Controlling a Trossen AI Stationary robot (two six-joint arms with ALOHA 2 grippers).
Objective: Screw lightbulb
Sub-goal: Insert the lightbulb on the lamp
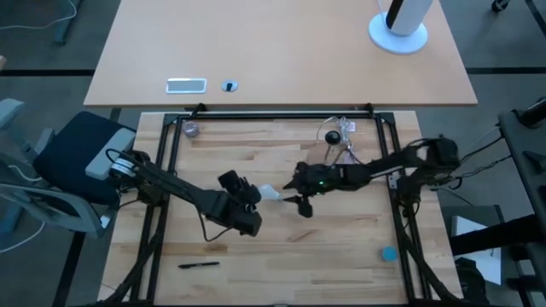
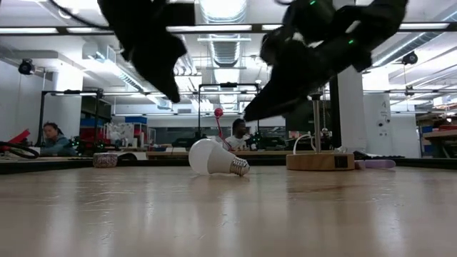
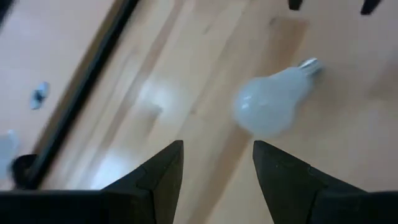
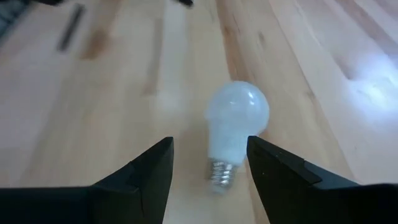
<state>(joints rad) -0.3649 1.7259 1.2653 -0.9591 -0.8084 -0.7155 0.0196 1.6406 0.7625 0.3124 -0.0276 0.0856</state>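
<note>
The white frosted lightbulb (image 1: 270, 194) lies on its side on the wooden table, its round end toward the left arm and its grey screw end (image 2: 240, 168) toward the right arm. It also shows in the left wrist view (image 3: 272, 102) and the right wrist view (image 4: 237, 122). My left gripper (image 1: 252, 194) is open, above the table just left of the bulb. My right gripper (image 1: 299, 193) is open, above the table just right of the bulb's screw end. Neither touches the bulb.
A round wooden disc with a silver metal post (image 1: 335, 136) stands at the table's far right, also in the low view (image 2: 319, 160). A black pen (image 1: 198, 265) lies near the front left, a small blue object (image 1: 388, 252) at the front right, a small grey object (image 1: 190, 130) at the far left.
</note>
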